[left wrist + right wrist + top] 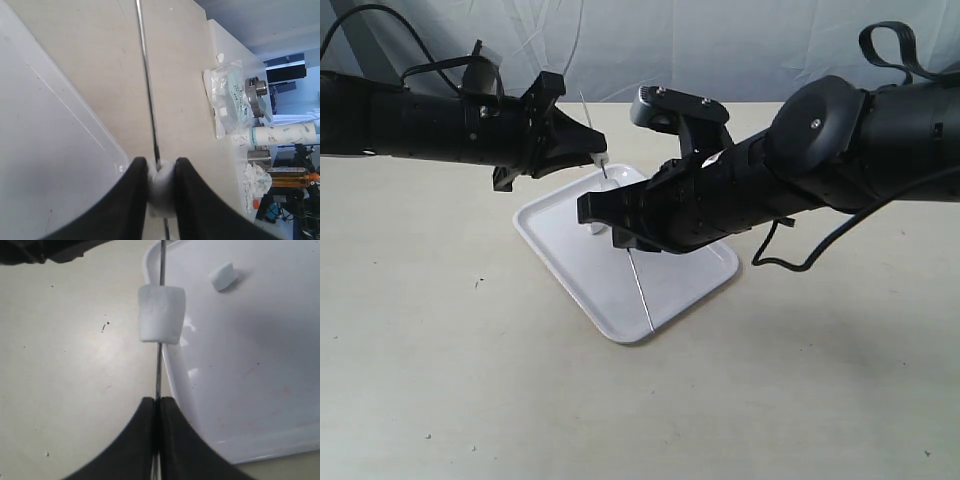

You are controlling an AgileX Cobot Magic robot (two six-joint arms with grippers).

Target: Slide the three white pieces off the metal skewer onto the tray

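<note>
Over the near corner of the tray [695,285], the lower end of the metal skewer [641,295] comes down; I cannot tell if it touches the tray. From there the skewer rises at a slant across the tray toward its far corner.

Above the middle of the tray, the right gripper [157,405] holds the skewer, with its jaws closed tight on the thin rod. Just past these jaws, the first white piece [161,314] sits threaded on the skewer, over the rim of the tray, and nothing grips it. The second white piece [223,276] lies loose on the floor of the tray, apart from the skewer.

Higher up, above the far corner of the tray, the left gripper [161,162] has its jaws pressed on both sides of the third white piece [161,192], which is on the skewer too. The tray rests on a pale worktop [470,380]. Far beyond the tray, a clear plastic bag [230,95] lies among other clutter.
</note>
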